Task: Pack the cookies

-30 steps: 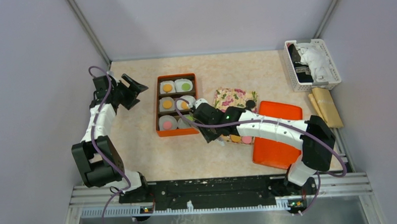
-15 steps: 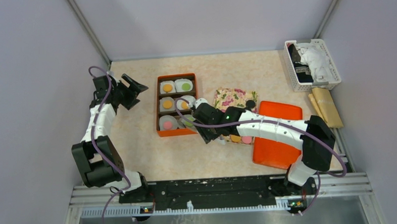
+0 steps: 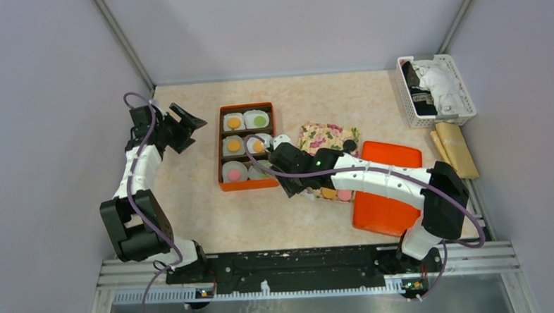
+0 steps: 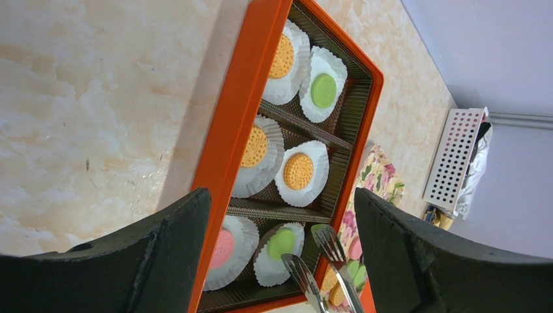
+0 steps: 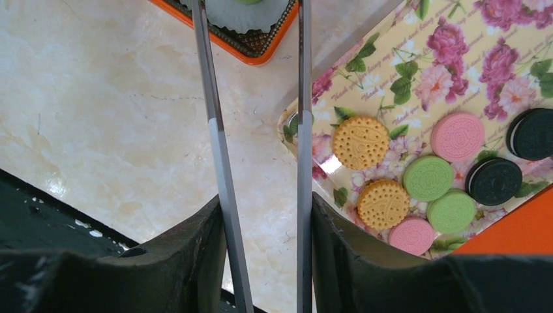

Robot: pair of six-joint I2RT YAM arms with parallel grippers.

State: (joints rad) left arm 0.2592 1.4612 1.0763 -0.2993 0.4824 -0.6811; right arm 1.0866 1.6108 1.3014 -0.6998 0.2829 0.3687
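An orange box (image 3: pixel 219 148) holds white paper cups, each with one cookie: orange (image 3: pixel 234 122), green (image 3: pixel 260 120), pink (image 3: pixel 233 174). My right gripper (image 3: pixel 291 177) is shut on metal tongs (image 5: pixel 218 150). The tong tips (image 4: pixel 329 241) stand open and empty over the box's near-right corner, beside a green cookie (image 4: pixel 282 243) in its cup. Several loose cookies lie on a floral plate (image 5: pixel 391 72): orange (image 5: pixel 360 142), pink (image 5: pixel 457 135), green (image 5: pixel 428 177), black (image 5: pixel 494 181). My left gripper (image 3: pixel 186 122) is open and empty, left of the box's far end.
An orange tray (image 3: pixel 389 194) lies right of the floral plate, partly under my right arm. A white basket (image 3: pixel 437 89) with cloth stands at the back right, with a tan packet (image 3: pixel 456 149) below it.
The right arm with the tongs has shifted only very slightly. The left arm has not moved.
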